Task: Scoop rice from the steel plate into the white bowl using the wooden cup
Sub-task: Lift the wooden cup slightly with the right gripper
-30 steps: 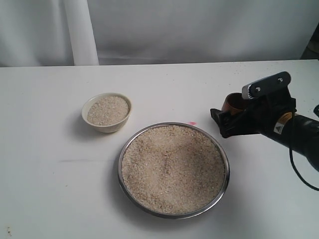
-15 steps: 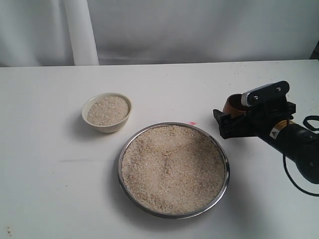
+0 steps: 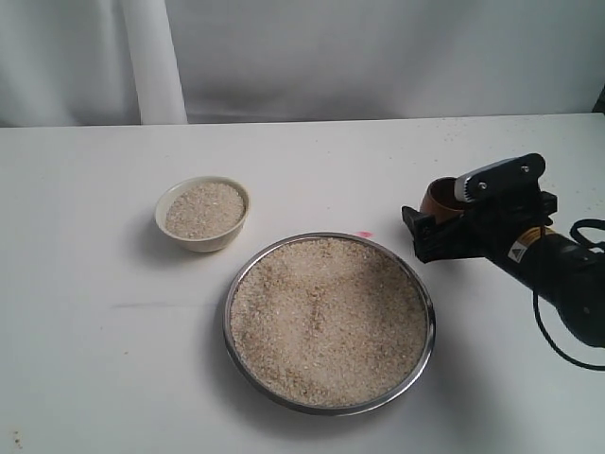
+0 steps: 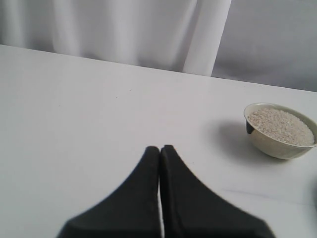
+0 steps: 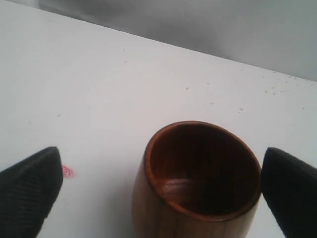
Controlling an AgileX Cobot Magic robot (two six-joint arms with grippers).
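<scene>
The wooden cup (image 3: 436,197) stands upright and empty on the table, right of the steel plate (image 3: 227,326), which is heaped with rice (image 3: 326,317). My right gripper (image 3: 442,216) is open with a finger on each side of the cup; in the right wrist view the cup (image 5: 198,173) sits between the wide-apart fingers (image 5: 29,183), with a clear gap on one side. The white bowl (image 3: 163,203), filled with rice, sits left of and behind the plate. My left gripper (image 4: 159,148) is shut on nothing, fairly high over bare table, with the bowl (image 4: 277,146) off to one side.
A small pink mark (image 3: 365,235) lies on the white table between plate and cup. A white curtain and a pale post (image 3: 151,57) stand behind the table's far edge. The right arm's cable (image 3: 567,345) trails at the right edge.
The right gripper has sunk slightly and shifted a little left around the cup. Cup, plate and bowl have not moved.
</scene>
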